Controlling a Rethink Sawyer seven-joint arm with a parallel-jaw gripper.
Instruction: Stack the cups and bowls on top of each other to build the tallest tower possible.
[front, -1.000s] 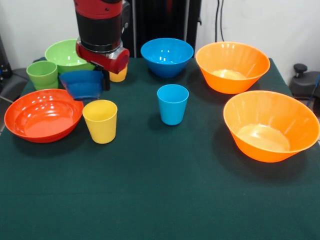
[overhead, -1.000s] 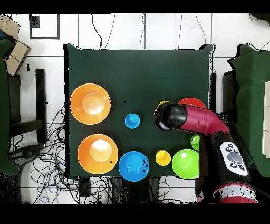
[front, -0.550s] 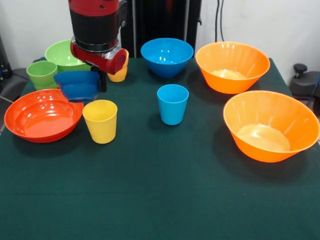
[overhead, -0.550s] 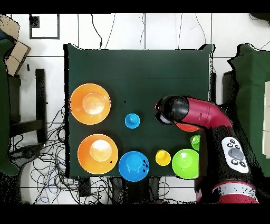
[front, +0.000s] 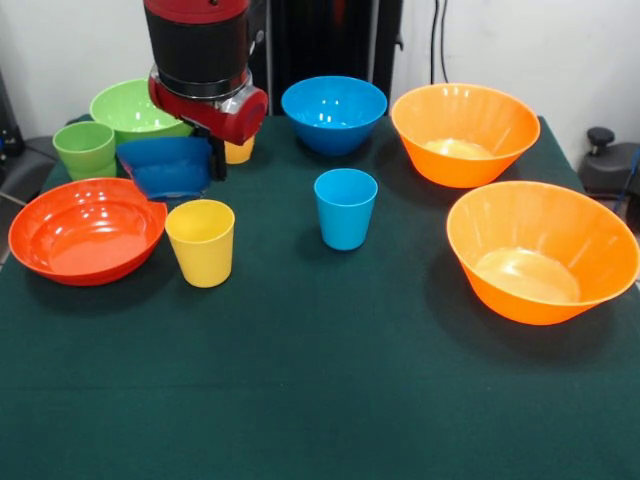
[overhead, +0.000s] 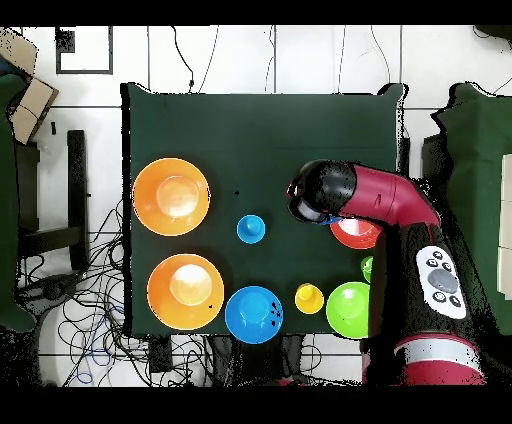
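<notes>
My gripper (front: 213, 158) is shut on the rim of the small dark blue bowl (front: 165, 166), which hangs tilted well above the table. It is beside the red-orange bowl (front: 85, 228) and behind a yellow cup (front: 200, 242). A second yellow cup (front: 238, 152) peeks out behind the arm. The light blue cup (front: 345, 207) stands mid-table, and the green cup (front: 83, 148) sits next to the green bowl (front: 135, 105). At the back is the light blue bowl (front: 333, 112). Two orange bowls (front: 464, 132) (front: 541, 250) sit at the right. No tower is in view.
In the overhead view the arm (overhead: 345, 198) covers the dark blue bowl and part of the red-orange bowl (overhead: 356, 234). The dark green table (front: 320, 400) has open cloth along its front. Cables lie on the floor beside the table (overhead: 95, 310).
The gripper carried the dark blue bowl toward the red-orange bowl, then came back a little to the right. In the overhead view the arm's head has moved away from the base.
</notes>
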